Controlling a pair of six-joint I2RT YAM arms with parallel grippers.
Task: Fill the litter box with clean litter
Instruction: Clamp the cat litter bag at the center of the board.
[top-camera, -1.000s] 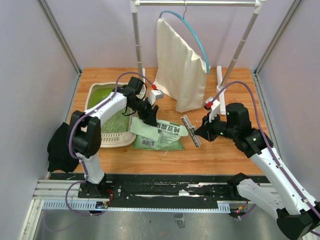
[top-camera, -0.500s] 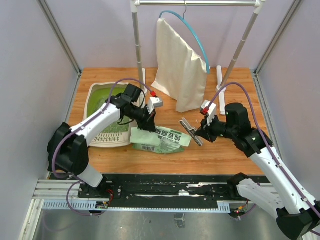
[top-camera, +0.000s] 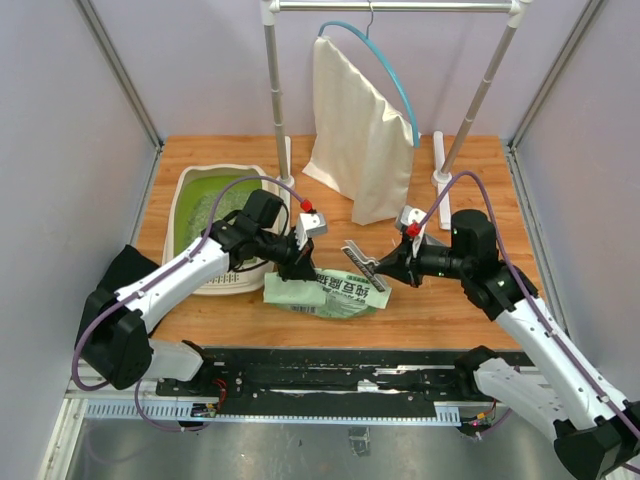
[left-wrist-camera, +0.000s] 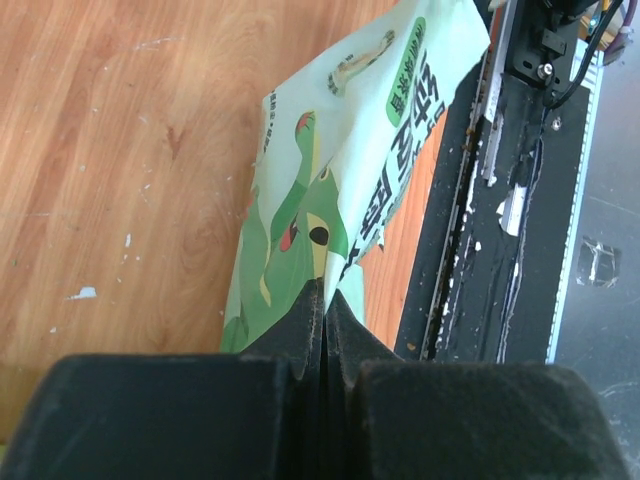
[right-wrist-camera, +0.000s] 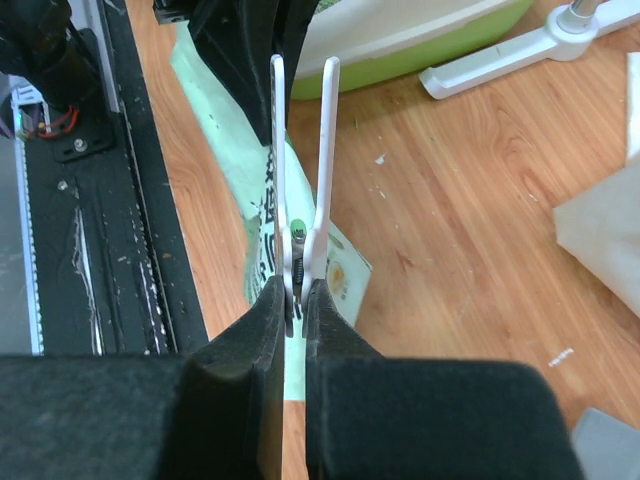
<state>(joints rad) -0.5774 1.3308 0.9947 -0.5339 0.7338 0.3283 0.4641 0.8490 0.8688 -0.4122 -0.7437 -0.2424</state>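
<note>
The beige litter box (top-camera: 183, 205) with its lime-green inside stands at the back left, and pale clean litter (top-camera: 222, 208) lies loose in it. Beside it on the table stands a green printed bag (top-camera: 338, 293). My left gripper (top-camera: 303, 268) is shut on the bag's top edge, near its middle. In the left wrist view the black fingers (left-wrist-camera: 326, 298) pinch a fold of the bag (left-wrist-camera: 350, 170). My right gripper (top-camera: 392, 268) is shut on a long white clip (right-wrist-camera: 322, 150), which points over the bag (right-wrist-camera: 262, 205) towards the left gripper.
A cream cloth bag (top-camera: 358, 140) hangs from a white rack at the back, with the rack's foot (right-wrist-camera: 530, 45) on the table near the box rim (right-wrist-camera: 420, 40). A black rail (top-camera: 330, 375) runs along the near edge.
My left gripper has shut on the bag's edge and drawn back towards the near side, dragging the bag with it. My right gripper has carried the clip left, closer to the bag.
</note>
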